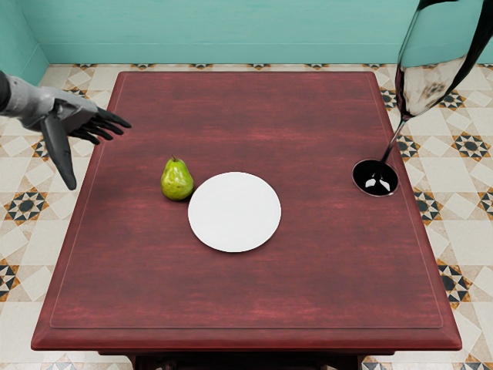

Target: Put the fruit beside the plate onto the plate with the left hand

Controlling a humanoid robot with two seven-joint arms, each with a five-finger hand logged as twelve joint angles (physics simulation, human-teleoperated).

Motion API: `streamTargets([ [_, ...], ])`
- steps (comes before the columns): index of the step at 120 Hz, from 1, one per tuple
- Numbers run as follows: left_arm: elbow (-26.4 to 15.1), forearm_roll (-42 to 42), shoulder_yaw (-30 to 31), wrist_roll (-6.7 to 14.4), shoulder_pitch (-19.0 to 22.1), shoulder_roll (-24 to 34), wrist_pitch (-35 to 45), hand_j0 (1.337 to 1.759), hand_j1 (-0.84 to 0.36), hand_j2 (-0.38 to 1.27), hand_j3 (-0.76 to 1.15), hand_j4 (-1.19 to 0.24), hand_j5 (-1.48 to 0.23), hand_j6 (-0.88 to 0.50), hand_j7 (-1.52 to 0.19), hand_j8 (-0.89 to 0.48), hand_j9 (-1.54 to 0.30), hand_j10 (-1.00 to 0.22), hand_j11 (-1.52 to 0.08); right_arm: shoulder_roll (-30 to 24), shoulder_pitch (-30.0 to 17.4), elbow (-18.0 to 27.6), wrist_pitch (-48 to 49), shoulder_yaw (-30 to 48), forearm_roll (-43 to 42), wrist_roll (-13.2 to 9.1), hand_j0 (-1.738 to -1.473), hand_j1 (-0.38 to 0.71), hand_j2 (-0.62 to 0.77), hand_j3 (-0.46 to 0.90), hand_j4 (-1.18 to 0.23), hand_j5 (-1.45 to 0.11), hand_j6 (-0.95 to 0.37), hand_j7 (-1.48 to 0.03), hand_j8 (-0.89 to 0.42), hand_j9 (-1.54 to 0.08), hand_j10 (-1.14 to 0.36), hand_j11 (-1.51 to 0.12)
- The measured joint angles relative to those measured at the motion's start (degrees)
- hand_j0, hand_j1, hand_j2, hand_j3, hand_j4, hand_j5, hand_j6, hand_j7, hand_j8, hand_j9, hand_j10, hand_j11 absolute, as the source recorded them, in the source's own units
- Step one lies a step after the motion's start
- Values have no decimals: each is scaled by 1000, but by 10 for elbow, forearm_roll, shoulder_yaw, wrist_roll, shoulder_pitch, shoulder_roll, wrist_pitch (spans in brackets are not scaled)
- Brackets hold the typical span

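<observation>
A green pear (pixel 176 179) stands upright on the dark red table, just left of the white plate (pixel 234 212) and almost touching its rim. The plate has nothing on it. My left hand (pixel 83 127) comes in from the left edge and hovers over the table's far left edge, up and to the left of the pear and well apart from it. Its fingers are spread toward the right, the thumb hangs down, and it holds nothing. The right hand does not show.
A glossy black and chrome object (pixel 422 69) rises from a round black base (pixel 375 177) near the table's right edge up to the top right corner. Patterned floor tiles surround the table (pixel 246 308).
</observation>
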Motion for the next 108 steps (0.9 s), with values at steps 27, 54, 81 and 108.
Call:
streamTargets([
  [27, 6, 0, -3, 0, 12, -1, 0, 1658, 319, 5, 0, -26, -33, -26, -33, -26, -33, -26, -33, 0, -9, 0, 0, -1, 0, 0, -1658, -349, 0, 0, 0, 0, 0, 0, 0, 0, 0, 0],
  [54, 15, 1, -8, 1, 13, 0, 0, 1658, 318, 5, 0, -27, -34, -27, -34, -27, -34, -27, -34, 0, -14, 0, 0, -2, -1, 0, -1658, -349, 0, 0, 0, 0, 0, 0, 0, 0, 0, 0],
  [81, -6, 16, 22, 0, -84, -98, 0, 1658, 318, 6, 0, -26, -34, -26, -34, -26, -34, -26, -34, 0, -14, 0, 0, -2, -1, 0, -1658, -349, 0, 0, 0, 0, -1, 0, 0, 0, 0, 0],
  [108, -107, -73, 118, 28, -88, -257, 269, 1658, 319, 5, 0, -25, -33, -25, -33, -25, -33, -25, -33, 0, -15, 0, 0, -2, -1, 0, -1658, -349, 0, 0, 0, 0, 0, 0, 0, 0, 0, 0],
])
